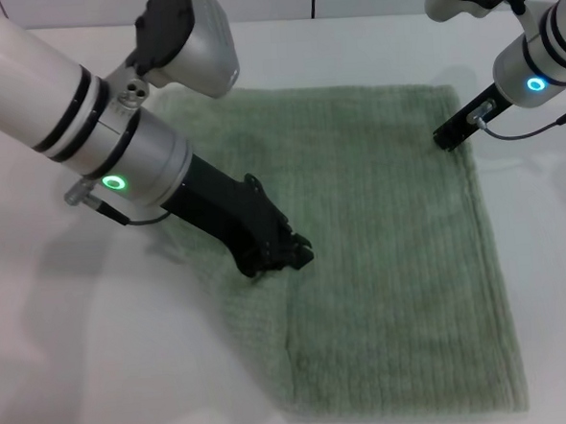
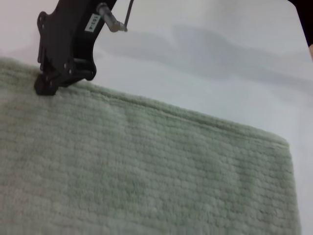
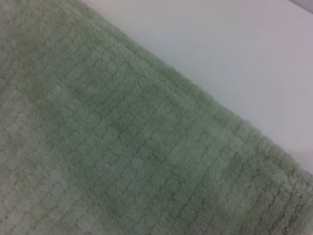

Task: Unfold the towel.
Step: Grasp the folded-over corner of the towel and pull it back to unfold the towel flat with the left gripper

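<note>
Mostly flat on table (image 1: 43, 380), towel (image 1: 392, 263) – left gripper (image 1: 284, 257) pinching its fold, right gripper (image 1: 448, 135) pinching far edge.

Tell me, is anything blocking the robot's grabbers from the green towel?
Nothing visible is. The left gripper is already holding up a fold of the towel, and the right gripper touches its far right edge on the white table.

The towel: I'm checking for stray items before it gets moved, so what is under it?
The white table shows all around the towel. Whatever lies beneath is covered. The left claw holds up a fold; the right claw sits at its far edge.
</note>
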### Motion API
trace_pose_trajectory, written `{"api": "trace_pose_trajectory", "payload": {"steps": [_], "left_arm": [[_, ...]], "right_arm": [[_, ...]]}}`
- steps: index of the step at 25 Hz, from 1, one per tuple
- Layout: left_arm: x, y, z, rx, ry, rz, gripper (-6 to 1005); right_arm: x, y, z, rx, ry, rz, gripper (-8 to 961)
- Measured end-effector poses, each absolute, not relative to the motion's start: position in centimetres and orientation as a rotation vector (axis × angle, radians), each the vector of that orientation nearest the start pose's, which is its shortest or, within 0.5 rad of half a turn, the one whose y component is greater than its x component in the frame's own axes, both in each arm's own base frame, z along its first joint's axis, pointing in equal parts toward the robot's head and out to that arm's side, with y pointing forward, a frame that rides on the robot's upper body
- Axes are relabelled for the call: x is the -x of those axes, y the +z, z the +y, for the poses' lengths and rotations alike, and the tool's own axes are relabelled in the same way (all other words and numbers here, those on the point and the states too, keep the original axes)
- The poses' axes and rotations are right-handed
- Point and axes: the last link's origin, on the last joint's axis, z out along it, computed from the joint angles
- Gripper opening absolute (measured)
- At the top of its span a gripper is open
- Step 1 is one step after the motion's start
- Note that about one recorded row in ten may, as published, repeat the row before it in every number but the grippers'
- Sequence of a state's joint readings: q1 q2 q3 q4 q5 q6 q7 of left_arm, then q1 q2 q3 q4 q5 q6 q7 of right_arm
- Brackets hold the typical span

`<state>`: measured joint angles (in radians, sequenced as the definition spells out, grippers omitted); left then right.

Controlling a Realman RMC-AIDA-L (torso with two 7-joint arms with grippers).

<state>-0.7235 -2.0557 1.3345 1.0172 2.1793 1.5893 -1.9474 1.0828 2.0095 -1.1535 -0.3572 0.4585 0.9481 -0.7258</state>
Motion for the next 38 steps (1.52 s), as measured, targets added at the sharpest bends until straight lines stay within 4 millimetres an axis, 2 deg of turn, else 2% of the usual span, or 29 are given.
{"api": "trace_pose_trajectory", "payload": {"steps": [8, 17, 24, 38], "left_arm": [[15.6, -1.5, 34.3, 3.204, 0.165, -0.403, 59], [15.9, -0.2, 33.6, 3.226, 0.214, -0.419, 60], [16.8, 0.1, 33.7, 3.198, 0.305, -0.463, 60], [16.8, -0.1, 33.7, 3.190, 0.372, -0.457, 60]], "right_arm": [[-21.0, -4.2, 44.9, 2.426, -0.502, 0.933, -2], [-21.0, -4.2, 45.0, 2.422, -0.499, 0.929, -2], [-21.1, -4.2, 45.0, 2.421, -0.499, 0.930, -2], [-21.1, -4.3, 44.9, 2.423, -0.502, 0.934, -1]]}}
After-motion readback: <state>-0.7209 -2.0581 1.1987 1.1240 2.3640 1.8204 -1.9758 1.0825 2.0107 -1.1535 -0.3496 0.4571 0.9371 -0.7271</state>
